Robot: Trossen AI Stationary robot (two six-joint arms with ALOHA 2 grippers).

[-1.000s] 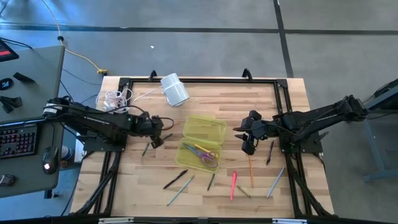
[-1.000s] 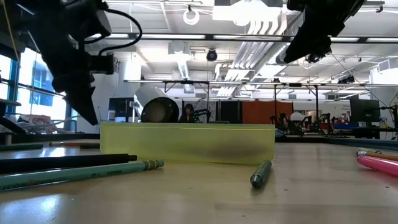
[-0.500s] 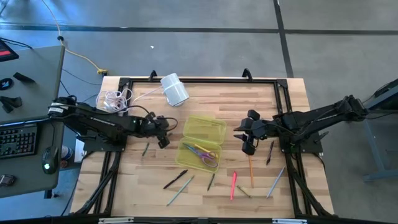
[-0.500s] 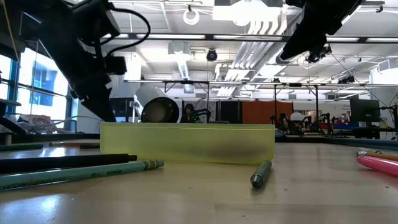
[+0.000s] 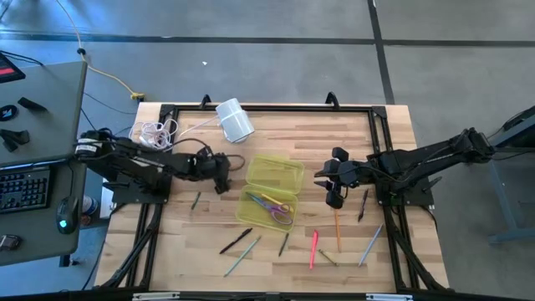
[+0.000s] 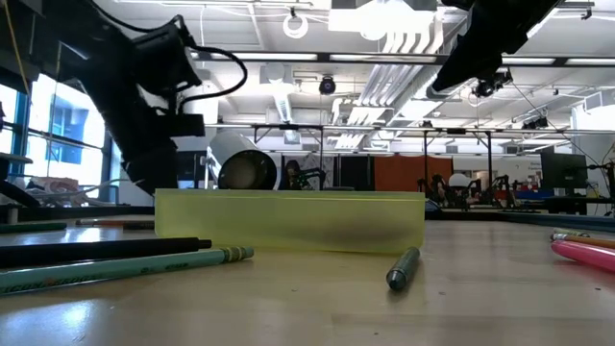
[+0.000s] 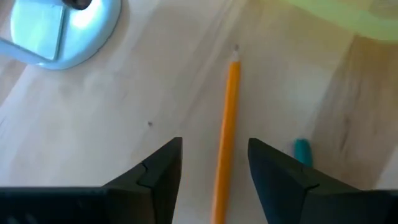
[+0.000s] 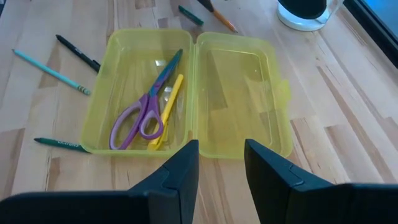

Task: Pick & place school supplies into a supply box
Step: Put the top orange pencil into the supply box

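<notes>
The yellow-green supply box [image 5: 276, 172] lies open at mid-table. Its tray holds purple-and-teal scissors [image 8: 140, 118] and a yellow pencil [image 8: 166, 112]. My left gripper [image 5: 221, 179] stands open just left of the box. An orange pencil [image 7: 227, 112] lies flat on the wood and runs between its two fingers [image 7: 155, 171] with a gap on each side. My right gripper [image 5: 333, 197] hangs open to the right of the box [image 8: 239, 93], above the table, holding nothing. More pens and pencils lie loose near the front edge.
A white cylinder [image 5: 235, 119] and a coiled white cord [image 5: 155, 132] lie at the far left. A green pen [image 5: 196, 200] lies left of the box. Black [image 5: 235, 241], teal [image 5: 242, 255], pink [image 5: 314, 248] and orange [image 5: 338, 230] pens lie in front of it.
My left gripper has gone toward the table's right edge, up to the box's left side, and has opened.
</notes>
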